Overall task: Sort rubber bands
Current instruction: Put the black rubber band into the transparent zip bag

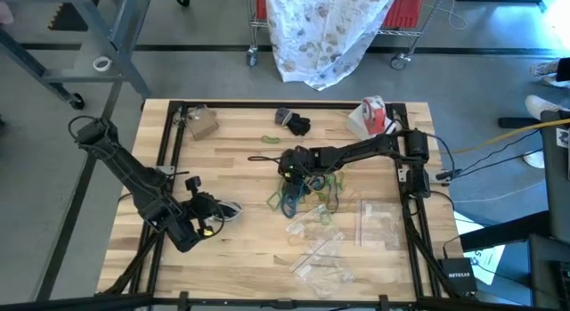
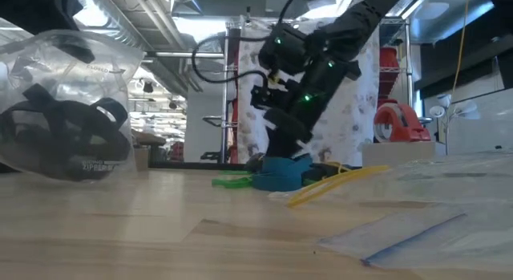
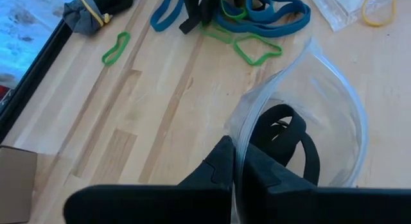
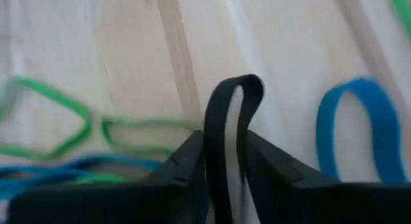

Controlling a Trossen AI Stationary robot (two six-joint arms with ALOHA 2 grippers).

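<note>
A pile of teal-blue, green and black rubber bands [image 1: 307, 191] lies mid-table; it also shows in the left wrist view [image 3: 257, 18]. My right gripper [image 1: 289, 171] reaches down at the pile's left edge, closing on a black rubber band [image 4: 225, 115]. My left gripper [image 1: 212, 218] stands near the table's left front, shut on a clear plastic bag [image 3: 308, 102] that has black bands [image 3: 289, 137] inside. In the low view this bag [image 2: 72, 119] hangs at the left. One green band [image 1: 270, 137] lies alone farther back. My left gripper pinches the bag's open rim [image 3: 236, 153] between its two fingers, slanting down from the table's left. The mouth of the bag stands open beyond the fingers, with the black bands lying in it. My right gripper closes on a black band between its two fingers [image 4: 186, 166], slanting down from the table's right. A narrow loop of the band [image 4: 234, 89] sticks out past the fingertips, over the wood.
More clear bags [image 1: 325, 249] lie flat at the front and right [image 1: 378, 224]. A red-and-white tape roll [image 1: 374, 115] stands at the far right, a dark bundle [image 1: 294, 124] and a brown block [image 1: 200, 122] at the far edge. A yellow band [image 2: 337, 182] lies by the bags.
</note>
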